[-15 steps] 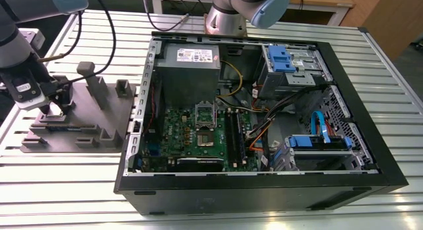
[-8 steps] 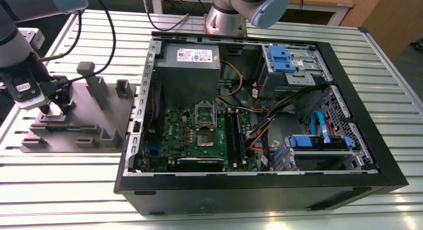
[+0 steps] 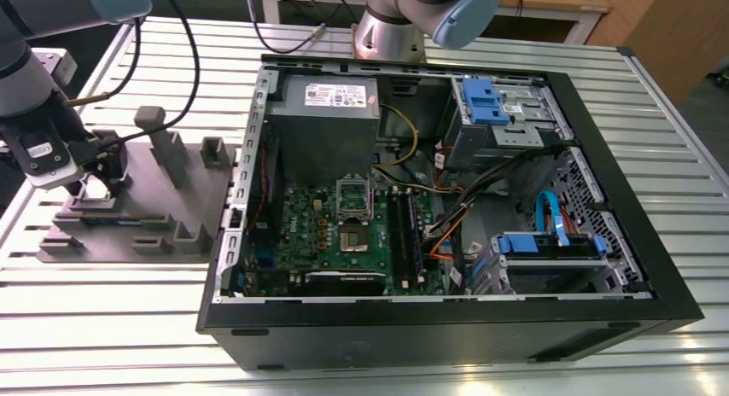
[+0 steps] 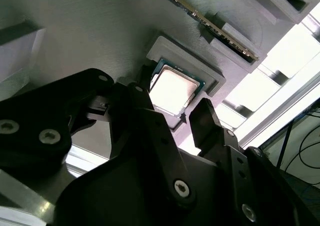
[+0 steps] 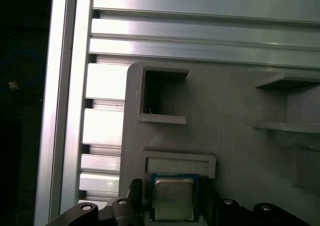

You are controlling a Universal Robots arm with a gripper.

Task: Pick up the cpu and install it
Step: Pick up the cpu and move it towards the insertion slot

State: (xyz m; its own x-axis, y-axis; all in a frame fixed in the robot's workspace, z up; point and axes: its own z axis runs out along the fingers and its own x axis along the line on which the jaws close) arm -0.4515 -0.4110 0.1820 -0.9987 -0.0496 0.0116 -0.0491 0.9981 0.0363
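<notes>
Gripper astride the cpu on the holder

On the slatted table (image 3: 638,97), the open case (image 3: 456,328) lies toward the exterior view's right, with the grey holder (image 3: 171,200) just beside it on the left. The gripper (image 4: 171,99) is low over the holder, its fingers (image 4: 202,117) spread, one on either side of the cpu (image 5: 173,200), clamping nothing. The cpu lies flat in the holder's square recess.

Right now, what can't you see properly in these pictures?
- First wrist view: cpu cut off along one side by the picture's edge.
- Second wrist view: one cpu corner hidden behind a finger of the gripper.
- Exterior view: socket too small to tell whether it is empty.
</notes>
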